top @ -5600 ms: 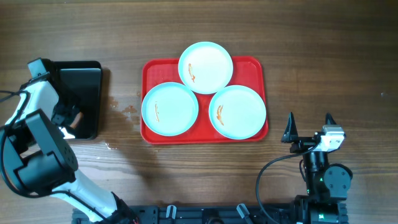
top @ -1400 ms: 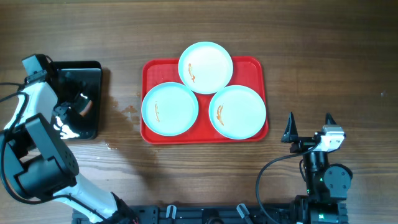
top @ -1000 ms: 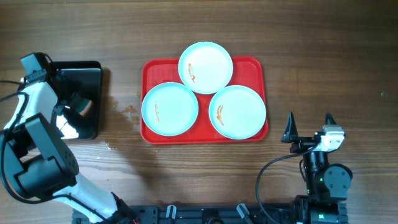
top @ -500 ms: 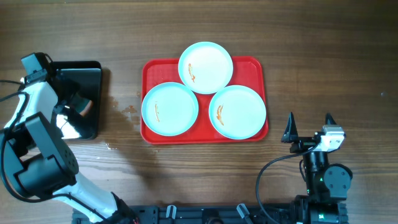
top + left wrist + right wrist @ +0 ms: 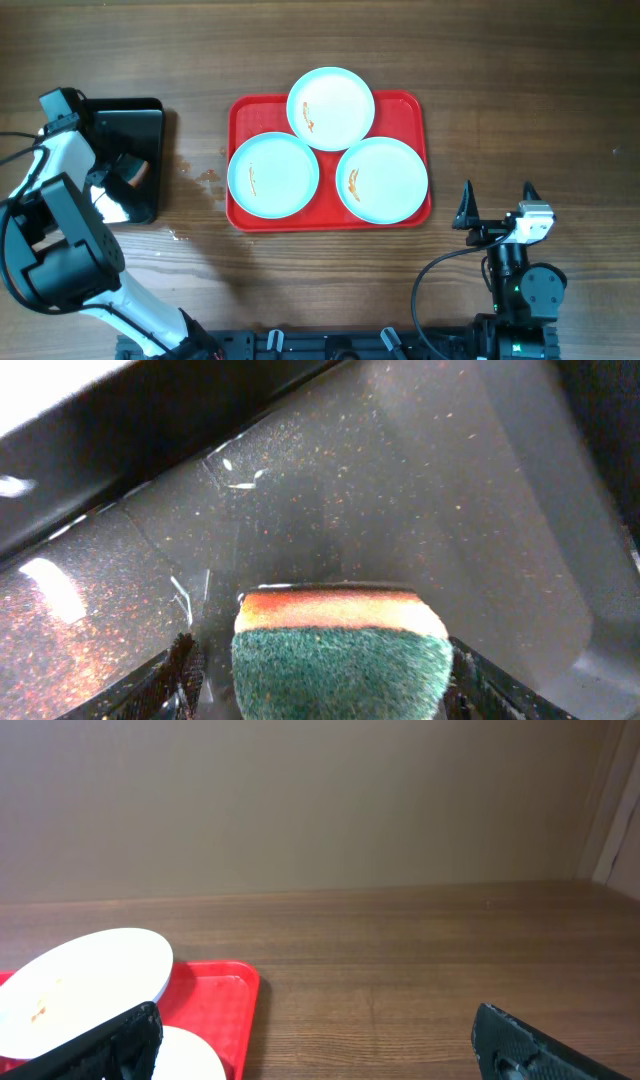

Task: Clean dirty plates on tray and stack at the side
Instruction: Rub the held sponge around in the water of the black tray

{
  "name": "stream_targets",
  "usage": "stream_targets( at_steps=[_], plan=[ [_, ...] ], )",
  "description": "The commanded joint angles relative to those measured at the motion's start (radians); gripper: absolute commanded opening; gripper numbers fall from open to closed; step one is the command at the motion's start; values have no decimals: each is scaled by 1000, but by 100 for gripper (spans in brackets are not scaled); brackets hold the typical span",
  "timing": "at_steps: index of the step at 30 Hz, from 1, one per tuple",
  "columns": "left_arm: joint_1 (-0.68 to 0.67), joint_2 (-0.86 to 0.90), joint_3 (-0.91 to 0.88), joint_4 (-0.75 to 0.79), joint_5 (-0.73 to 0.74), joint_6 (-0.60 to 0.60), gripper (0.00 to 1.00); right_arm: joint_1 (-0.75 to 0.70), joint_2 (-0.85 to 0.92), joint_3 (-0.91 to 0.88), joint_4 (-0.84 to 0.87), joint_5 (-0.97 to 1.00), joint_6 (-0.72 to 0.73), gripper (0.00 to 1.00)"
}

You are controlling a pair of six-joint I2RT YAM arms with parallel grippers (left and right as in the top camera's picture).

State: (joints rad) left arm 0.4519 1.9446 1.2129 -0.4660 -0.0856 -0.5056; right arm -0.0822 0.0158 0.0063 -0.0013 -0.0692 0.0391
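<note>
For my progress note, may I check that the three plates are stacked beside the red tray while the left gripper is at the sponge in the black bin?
Not quite: the overhead view shows the three plates lying on the red tray, not stacked beside it. The left gripper is at the sponge in the black bin.
</note>
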Motion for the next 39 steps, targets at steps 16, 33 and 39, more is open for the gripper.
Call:
stream_targets(
  at_steps=[16,33,39],
  plan=[
    [2,-8,15,0,-17,106,4,-5,-2,-1,3,14,-13,100],
    [2,-71,15,-129,112,88,100,-5,-2,-1,3,14,-13,100],
    [2,-71,15,-251,112,79,100,-5,-2,-1,3,14,-13,100]
  ],
)
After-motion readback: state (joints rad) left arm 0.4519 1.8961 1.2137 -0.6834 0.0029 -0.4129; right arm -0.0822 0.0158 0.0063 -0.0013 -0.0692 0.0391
